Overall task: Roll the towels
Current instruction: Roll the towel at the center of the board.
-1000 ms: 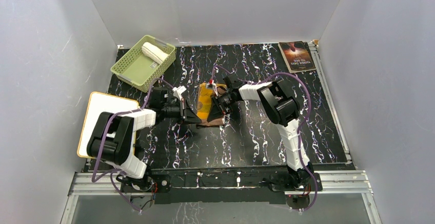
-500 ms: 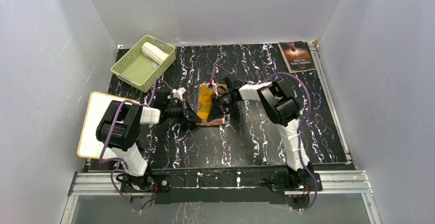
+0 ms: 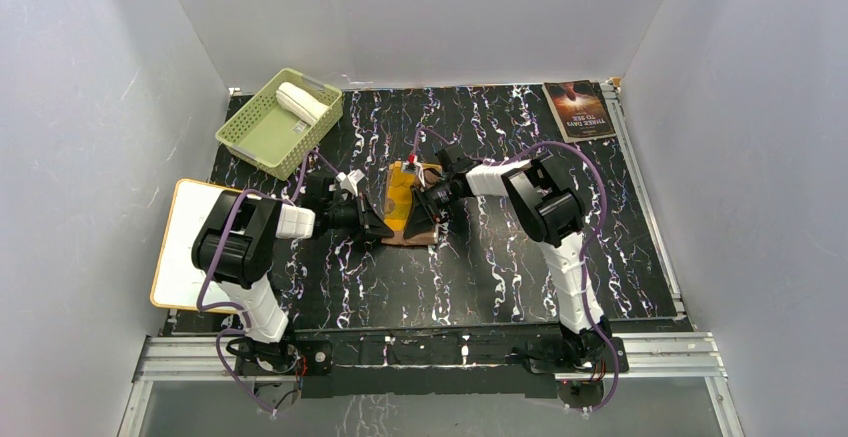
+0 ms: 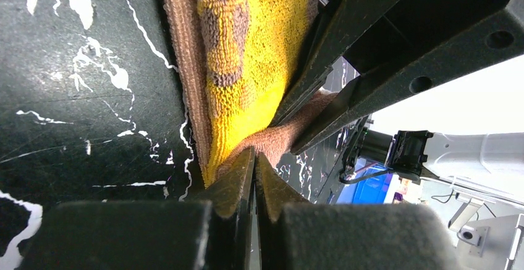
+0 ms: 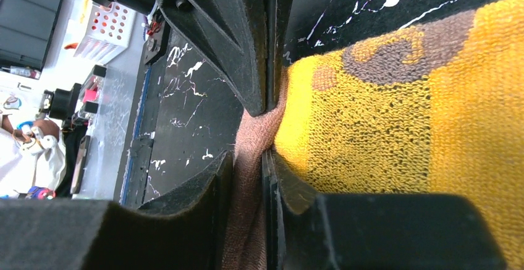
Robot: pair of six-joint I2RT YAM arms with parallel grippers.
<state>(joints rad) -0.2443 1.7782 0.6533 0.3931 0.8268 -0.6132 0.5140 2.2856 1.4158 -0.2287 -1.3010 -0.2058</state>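
Left hand point(image 4: 254, 157) pinching yellow towel point(image 4: 259, 47), rolled cream towel point(image 3: 300, 102) in basket point(image 3: 258, 135)

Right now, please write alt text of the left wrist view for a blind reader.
The left fingers pinch the brown edge of a yellow towel on a black marbled table; the right fingers straddle the same fold.

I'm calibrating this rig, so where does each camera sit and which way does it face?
Top external: above and behind the bases, looking down on the table; left arm and right arm show whole.
Left wrist: low, facing the yellow towel; left gripper shut on its brown edge.
Right wrist: low, facing the same towel from the opposite side; right gripper straddles that edge.
Shared: both wrist views show the towel and the other arm's fingers.
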